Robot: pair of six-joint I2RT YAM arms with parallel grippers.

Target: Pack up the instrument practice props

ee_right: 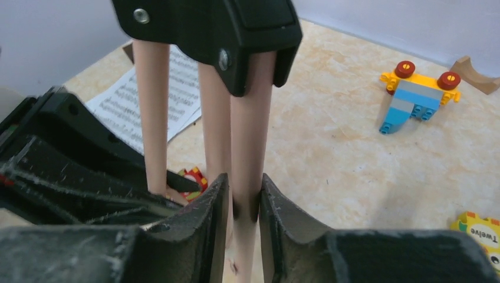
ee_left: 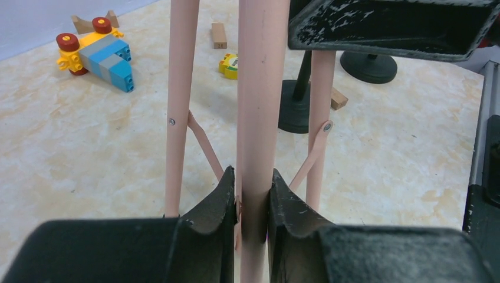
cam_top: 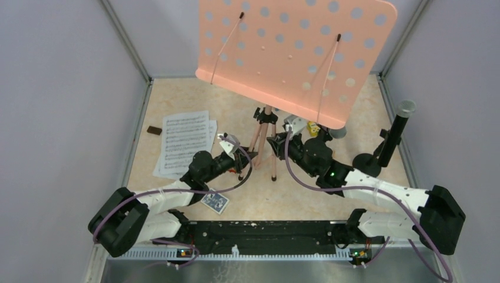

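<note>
The salmon-pink perforated music rack (cam_top: 295, 53) stands upright on its tripod legs (cam_top: 263, 141) at mid table. My left gripper (cam_top: 244, 156) is shut on one pink tube of the tripod (ee_left: 259, 88), its jaws pressed against both sides. My right gripper (cam_top: 277, 143) is opening around another pink leg (ee_right: 250, 130) just below the black hub (ee_right: 218, 29). White sheet-music pages (cam_top: 186, 141) lie to the left. A black grey-headed microphone (cam_top: 396, 132) stands in a round-based holder (cam_top: 367, 163) at right. A second holder (ee_left: 301, 100) stands behind the legs. The purple-glitter microphone is out of view.
A blue playing-card pack (cam_top: 215, 202) lies near the left arm. A toy of coloured bricks (ee_left: 97, 53), wooden blocks (ee_left: 219, 35) and a yellow toy brick (ee_right: 477, 230) lie beyond the tripod. Grey walls close in the table on three sides.
</note>
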